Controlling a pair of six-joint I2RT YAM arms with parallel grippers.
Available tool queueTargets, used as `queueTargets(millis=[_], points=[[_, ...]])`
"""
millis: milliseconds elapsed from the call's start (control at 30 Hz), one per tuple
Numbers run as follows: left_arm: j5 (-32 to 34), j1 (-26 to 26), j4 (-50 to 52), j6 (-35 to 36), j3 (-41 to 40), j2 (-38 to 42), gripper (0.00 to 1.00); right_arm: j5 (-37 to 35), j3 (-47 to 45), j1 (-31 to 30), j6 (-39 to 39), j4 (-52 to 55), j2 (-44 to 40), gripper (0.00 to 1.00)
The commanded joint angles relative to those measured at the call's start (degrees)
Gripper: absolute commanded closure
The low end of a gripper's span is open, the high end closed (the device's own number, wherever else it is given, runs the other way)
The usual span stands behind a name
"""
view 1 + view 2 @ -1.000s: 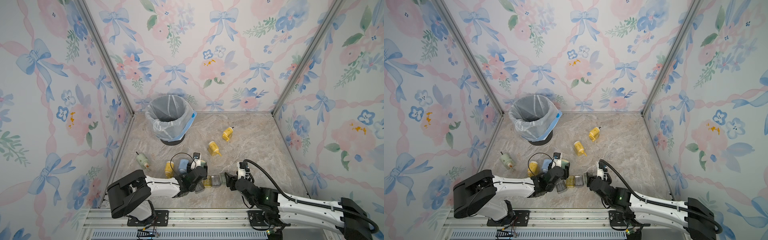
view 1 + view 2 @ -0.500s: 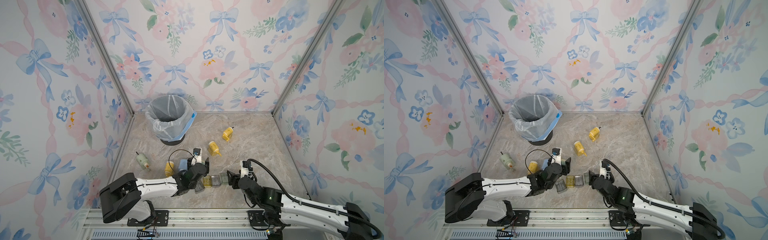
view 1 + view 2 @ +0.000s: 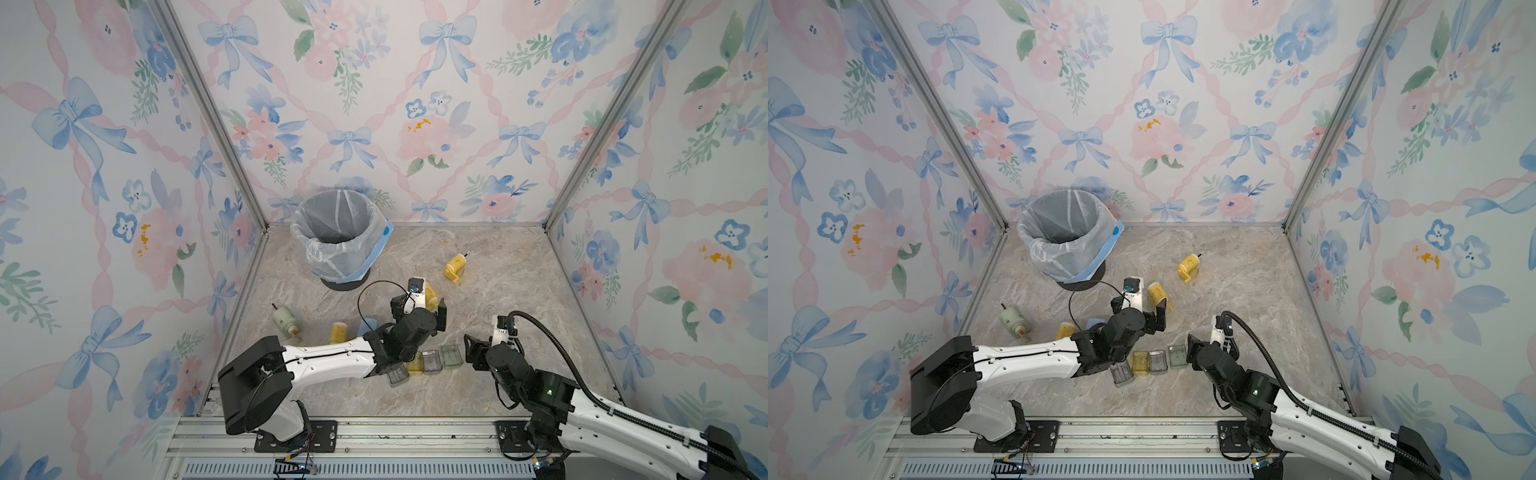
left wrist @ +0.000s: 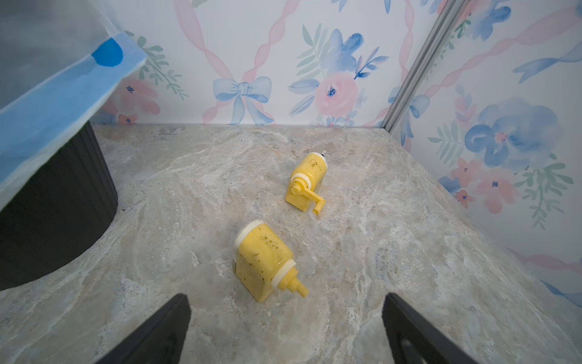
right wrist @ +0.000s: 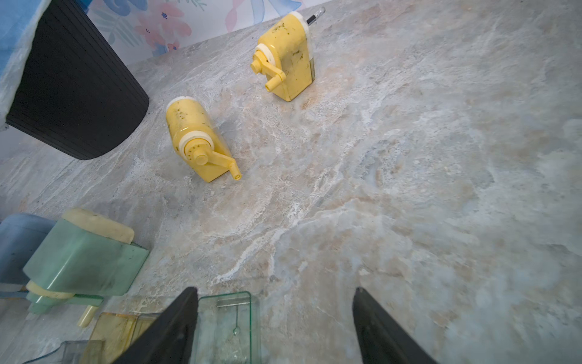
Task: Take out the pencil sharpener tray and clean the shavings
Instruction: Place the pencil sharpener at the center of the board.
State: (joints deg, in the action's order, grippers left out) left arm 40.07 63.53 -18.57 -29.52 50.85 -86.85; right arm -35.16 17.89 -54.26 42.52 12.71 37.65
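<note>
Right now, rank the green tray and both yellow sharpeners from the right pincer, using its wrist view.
1. Green tray, close by the right pincer.
2. Near yellow sharpener, by the bin.
3. Far yellow sharpener, behind it.

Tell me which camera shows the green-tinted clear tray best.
The right wrist view: the green-tinted clear tray is close up, walls and inside visible. Both top views show it only tiny. The left wrist view misses it.
</note>
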Motion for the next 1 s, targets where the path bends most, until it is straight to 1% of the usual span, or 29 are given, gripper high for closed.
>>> queueTargets(millis=[0,100,167,233,267,300,367,400,433,500,533,600,633,667,700,767,867,967], points=[[3.8,1.24,1.87,2.79,2.16,-2.01,0.02,1.81,1.36,2.13,-1.28,3.48,-2.78,0.23],[7.11,1.87,1.95,2.79,3.74,-2.96,0.02,2.58,1.64,3.88,-2.15,5.54,-5.26,0.22],[12.12,2.49,2.17,0.53,4.89,-3.77,0.02,3.39,1.57,5.04,-2.61,6.47,-6.87,0.22],[19.12,3.32,2.24,-2.34,6.44,-5.02,0.02,4.07,1.56,6.29,-2.85,7.47,-8.15,0.22],[20.36,3.77,2.27,-2.55,7.21,-5.58,0.02,4.44,1.43,6.75,-2.93,7.81,-8.72,0.22],[19.21,4.06,2.27,-1.19,8.36,-6.43,0.02,4.84,1.36,7.32,-2.97,8.1,-9.24,0.22],[13.02,4.22,4.15,2.45,11.81,-8.28,0.02,5.39,1.15,8.06,-2.97,8.77,-10.15,0.22],[11.1,4.48,5.04,4.32,13.31,-9.18,0.02,5.66,1.01,8.36,-2.97,8.99,-10.69,0.21],[14.44,5.22,5.2,5.23,14.33,-10.22,0.02,5.8,1.01,8.57,-3.05,9.38,-11.28,0.22],[23.21,7.14,5.36,7.57,16.4,-12.73,0.02,5.8,1.15,8.95,-3.15,10.48,-12.27,0.21],[26.0,7.55,6.17,8.64,18.17,-14.2,0.02,5.8,1.09,9.11,-3.2,11.21,-12.96,0.21],[29.63,8.17,9.97,6.87,21.98,-16.67,0.02,5.81,1.01,9.47,-3.24,12.35,-14.41,0.21],[31.52,8.22,12.96,3.66,23.56,-17.59,0.02,5.8,0.93,9.56,-3.32,12.96,-15.27,0.21],[31.78,8.14,14.41,1.02,24.32,-18.14,0.02,5.76,0.96,9.78,-3.32,13.51,-15.98,0.2],[31.74,8.09,14.5,-0.17,24.7,-18.58,0.02,5.8,0.92,9.95,-3.28,14.18,-16.72,0.2],[31.18,8.12,14.68,-1.7,25.8,-19.65,0.02,5.8,1.02,10.44,-3.32,15.43,-18.12,0.2],[35.52,8.76,16.58,-3.48,29.95,-23.57,0.02,5.88,1.35,10.94,-3.32,17.02,-20.23,0.19],[38.0,9.42,19.05,-6.31,34.56,-28.0,0.02,5.89,2.35,11.52,-3.4,18.78,-21.61,0.19]])
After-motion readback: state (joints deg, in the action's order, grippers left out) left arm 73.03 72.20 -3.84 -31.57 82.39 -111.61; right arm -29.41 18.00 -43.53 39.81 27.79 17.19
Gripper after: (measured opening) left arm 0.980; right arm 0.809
